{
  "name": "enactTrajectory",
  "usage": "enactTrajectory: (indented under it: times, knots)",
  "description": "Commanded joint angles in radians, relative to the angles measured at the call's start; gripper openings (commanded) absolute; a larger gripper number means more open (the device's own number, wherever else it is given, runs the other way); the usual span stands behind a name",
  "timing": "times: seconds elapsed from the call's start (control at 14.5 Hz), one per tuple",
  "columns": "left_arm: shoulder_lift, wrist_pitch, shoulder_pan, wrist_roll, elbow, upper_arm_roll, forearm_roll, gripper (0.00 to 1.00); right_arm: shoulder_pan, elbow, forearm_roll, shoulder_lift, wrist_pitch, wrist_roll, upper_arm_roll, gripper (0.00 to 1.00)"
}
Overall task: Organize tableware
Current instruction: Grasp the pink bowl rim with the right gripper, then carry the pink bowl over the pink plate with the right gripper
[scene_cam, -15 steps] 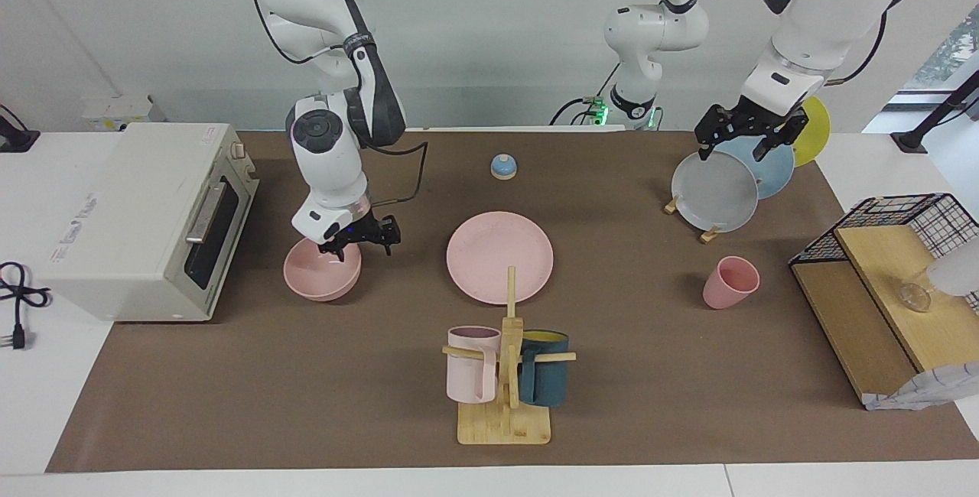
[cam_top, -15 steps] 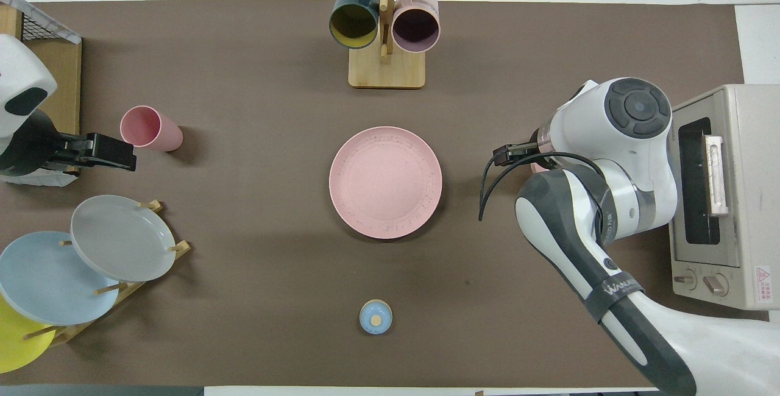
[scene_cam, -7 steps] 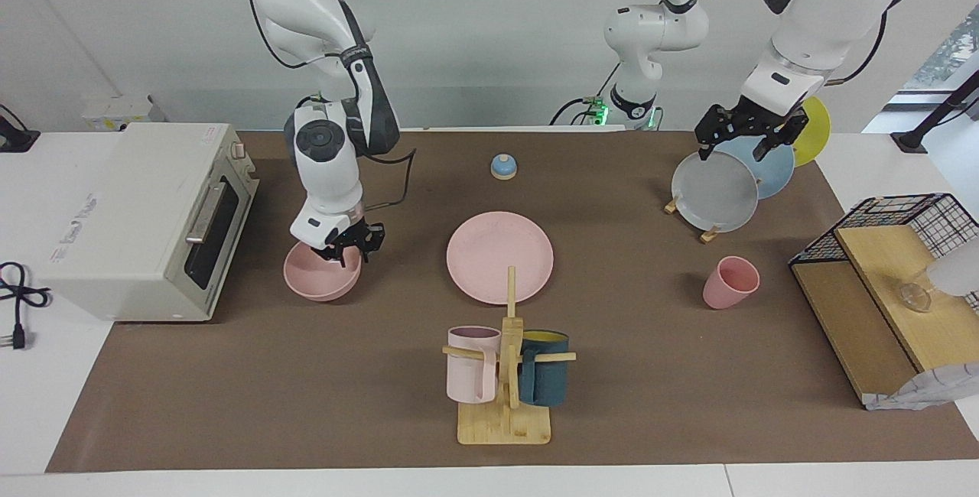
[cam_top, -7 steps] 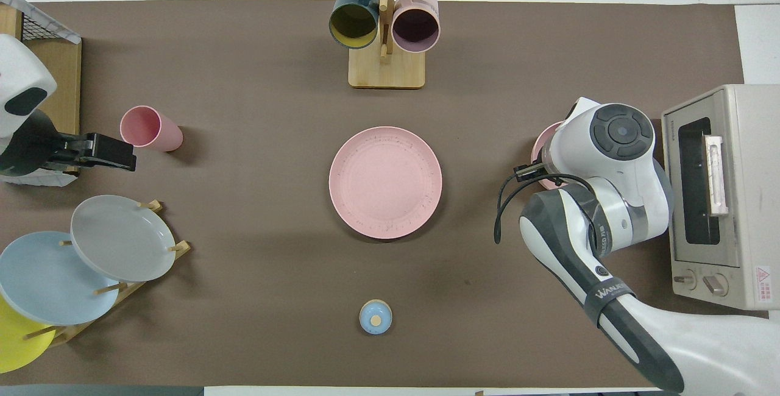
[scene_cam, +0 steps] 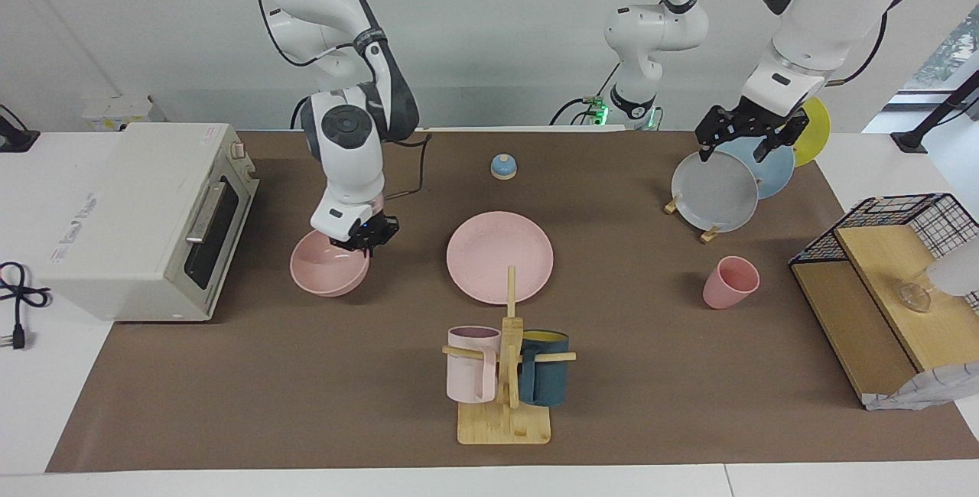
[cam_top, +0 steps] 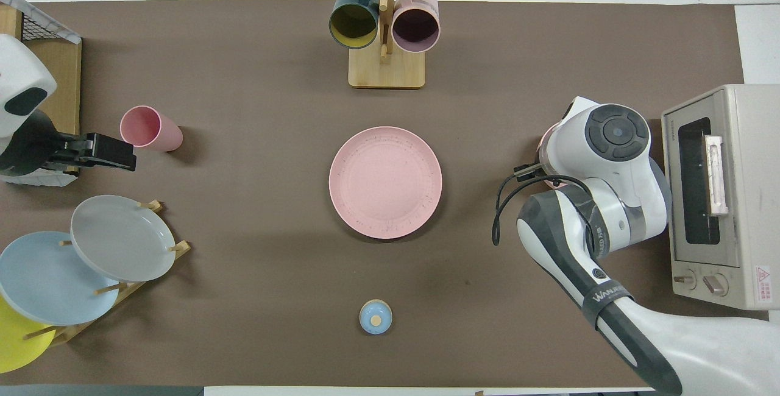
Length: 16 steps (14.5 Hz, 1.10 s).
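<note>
Left of frame, the right gripper [scene_cam: 359,241] pinches the pink bowl [scene_cam: 329,271] by its rim, seemingly ready to lift it toward the central plate [scene_cam: 499,256]; upper right, the left gripper [scene_cam: 746,141] waits wide open.

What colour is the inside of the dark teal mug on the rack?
Yellow. The mug shows its inside best in the overhead view.

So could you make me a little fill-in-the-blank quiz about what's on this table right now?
1. The right gripper is shut on the rim of the matte pink deep round ____.
2. The wide flat pink plate lies nearer to the robots than the wooden ____ rack.
3. The small tapered pink cup stands ____ on the brown mat.
4. The left gripper hangs near the ____ plate in the plate rack.

Missing words: bowl; mug; upright; grey
</note>
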Motion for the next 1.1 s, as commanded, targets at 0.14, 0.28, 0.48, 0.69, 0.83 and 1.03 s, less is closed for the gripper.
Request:
enactTrajectory:
  times: [0.14, 0.28, 0.48, 0.69, 0.83, 1.03]
  knots:
    - [0.082, 0.1, 0.016, -0.008, -0.004, 0.002, 0.018, 1.0, 0.322, 0.493, -0.003, 0.277, -0.234, 0.462, 0.001, 0.0]
    - [0.136, 0.149, 0.017, -0.006, -0.004, 0.002, 0.018, 1.0, 0.403, 0.652, -0.003, 0.398, -0.231, 0.571, 0.003, 0.0]
    - [0.202, 0.216, 0.03, -0.005, -0.004, 0.002, 0.018, 1.0, 0.424, 0.603, -0.009, 0.394, -0.158, 0.586, 0.003, 0.0]
    - [0.262, 0.264, 0.034, -0.005, -0.006, 0.002, 0.018, 1.0, 0.397, 0.516, -0.012, 0.371, -0.076, 0.58, 0.003, 0.0]
    - [0.277, 0.323, 0.048, -0.005, -0.044, 0.002, 0.016, 1.0, 0.396, 0.442, -0.011, 0.35, -0.004, 0.579, 0.003, 0.0]
    - [0.283, 0.425, 0.057, -0.009, -0.122, 0.002, 0.012, 1.0, 0.388, 0.382, -0.001, 0.328, 0.002, 0.579, 0.004, 0.0]
